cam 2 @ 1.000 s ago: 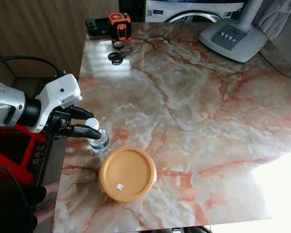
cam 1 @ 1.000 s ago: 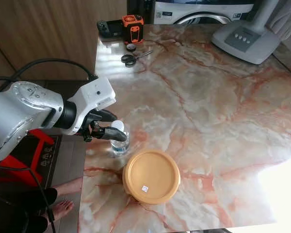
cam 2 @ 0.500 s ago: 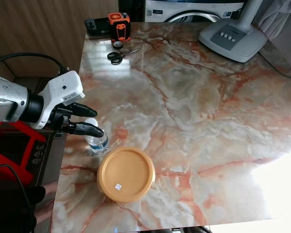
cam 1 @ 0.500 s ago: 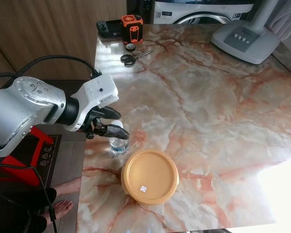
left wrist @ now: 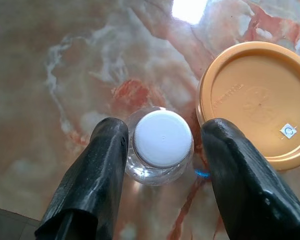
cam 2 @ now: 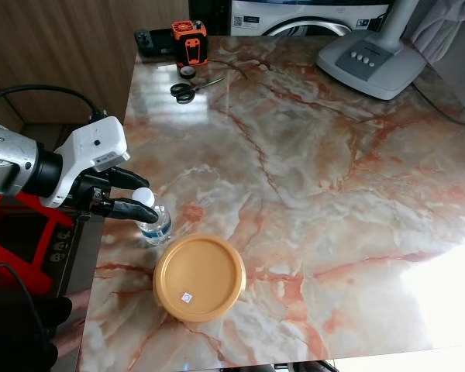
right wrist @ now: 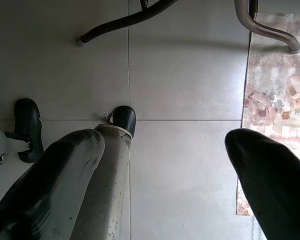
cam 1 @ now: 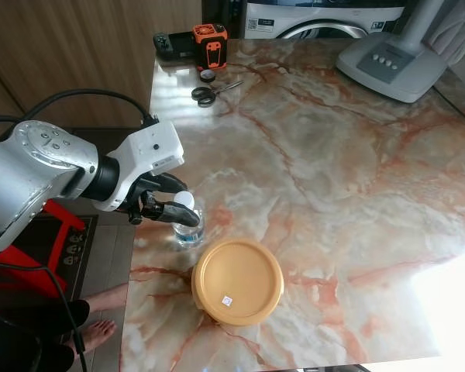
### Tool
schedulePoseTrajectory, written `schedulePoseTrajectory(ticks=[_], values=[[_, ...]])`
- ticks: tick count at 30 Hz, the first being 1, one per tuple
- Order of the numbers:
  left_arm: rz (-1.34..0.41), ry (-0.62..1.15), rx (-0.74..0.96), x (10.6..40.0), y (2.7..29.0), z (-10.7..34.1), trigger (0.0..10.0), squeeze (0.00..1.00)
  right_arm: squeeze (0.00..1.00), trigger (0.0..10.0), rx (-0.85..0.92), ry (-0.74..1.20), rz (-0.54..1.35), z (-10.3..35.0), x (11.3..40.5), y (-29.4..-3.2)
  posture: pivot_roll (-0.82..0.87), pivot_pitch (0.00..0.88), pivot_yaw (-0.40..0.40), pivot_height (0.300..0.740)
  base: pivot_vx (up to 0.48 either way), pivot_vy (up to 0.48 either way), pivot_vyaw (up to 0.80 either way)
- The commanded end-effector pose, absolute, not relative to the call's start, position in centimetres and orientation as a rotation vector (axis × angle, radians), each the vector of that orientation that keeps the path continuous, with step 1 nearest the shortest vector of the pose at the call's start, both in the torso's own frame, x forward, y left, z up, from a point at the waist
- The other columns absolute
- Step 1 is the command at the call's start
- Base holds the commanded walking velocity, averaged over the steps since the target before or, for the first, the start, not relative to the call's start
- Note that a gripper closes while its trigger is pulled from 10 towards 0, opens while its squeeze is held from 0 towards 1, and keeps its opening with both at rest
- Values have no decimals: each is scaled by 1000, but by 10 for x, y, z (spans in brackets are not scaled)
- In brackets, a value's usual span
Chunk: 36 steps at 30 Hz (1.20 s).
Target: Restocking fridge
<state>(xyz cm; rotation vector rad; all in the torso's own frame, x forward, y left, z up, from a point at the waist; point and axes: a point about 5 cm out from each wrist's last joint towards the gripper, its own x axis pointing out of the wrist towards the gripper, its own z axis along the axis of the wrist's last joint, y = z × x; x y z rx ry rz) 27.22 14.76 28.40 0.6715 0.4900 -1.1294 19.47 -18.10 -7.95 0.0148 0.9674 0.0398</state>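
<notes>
Left gripper (left wrist: 162,145) reaches in over the table's (cam 1: 333,155) left edge, fingers spread astride upright water bottle (left wrist: 162,142), not clamped.

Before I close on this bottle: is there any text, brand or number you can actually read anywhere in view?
None legible.
Sticker on the yellow lid: a small blue mark, too small to read.
Water bottle label: blue band, blurred.
Appliance panel behind the table: a small label, unreadable.
Orange device: no readable marking.
</notes>
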Motion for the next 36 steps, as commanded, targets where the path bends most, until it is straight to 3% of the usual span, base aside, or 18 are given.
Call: schedulePoseTrajectory(ticks=[1,3,4,7,10,12,13,14,15,16,18,19,20,24,25,26,27,36], values=[[-1136,496,700,268,147,283,8314,0,0,10000,26,1004,33,-85,185,-182,138,207,-55,740,0,0,0],[-1138,498,699,268,147,282,8314,0,0,10000,26,1004,34,-85,185,-182,137,207,-55,740,0,0,0],[-1138,499,702,268,147,282,7490,0,0,10000,25,1004,33,-85,185,-183,136,208,-55,740,0,0,0],[-1132,502,708,269,148,281,6510,0,0,10000,26,1005,32,-85,184,-183,136,209,-53,740,0,0,0],[-1126,505,717,270,149,281,6588,0,0,10000,26,1005,32,-85,184,-183,136,209,-53,740,0,0,0],[-1125,507,716,270,149,281,5804,0,0,10000,26,1005,33,-85,184,-183,137,210,-53,740,0,0,0],[-1121,508,718,270,150,281,3922,0,0,10000,27,1005,33,-85,185,-182,137,210,-53,740,0,0,0],[-1119,508,720,270,150,281,3922,0,0,10000,27,1005,32,-85,185,-182,137,210,-53,740,0,0,0],[-1112,507,723,271,150,280,2510,0,0,10000,27,1005,33,-85,184,-182,137,210,-53,740,0,0,0],[-1111,506,724,271,150,280,2510,0,0,10000,27,1005,33,-85,184,-182,137,210,-53,740,0,0,0],[-1110,508,723,271,151,280,745,0,0,10000,28,1005,34,-85,184,-182,137,211,-52,740,0,0,0],[-1110,508,723,271,151,279,745,0,0,10000,29,1005,34,-85,184,-182,137,210,-51,740,0,0,0],[-1107,506,727,272,151,279,1216,0,0,10000,29,1005,34,-85,184,-182,137,209,-51,740,0,0,0],[-1106,501,728,273,151,279,1333,0,0,10000,29,1005,34,-85,184,-182,135,210,-52,740,0,0,0],[-1102,496,734,273,151,279,4510,0,0,10000,30,1005,35,-85,184,-182,135,209,-52,740,0,0,0],[-1097,491,739,274,151,279,4510,0,0,10000,30,1004,35,-85,184,-182,135,209,-52,740,0,0,0],[-1097,490,738,274,151,279,10000,0,0,10000,30,1004,35,-85,184,-182,135,209,-52,740,0,0,0],[-1107,488,751,274,151,277,10000,0,0,10000,30,1006,37,-85,184,-181,134,209,-52,740,0,0,0]])
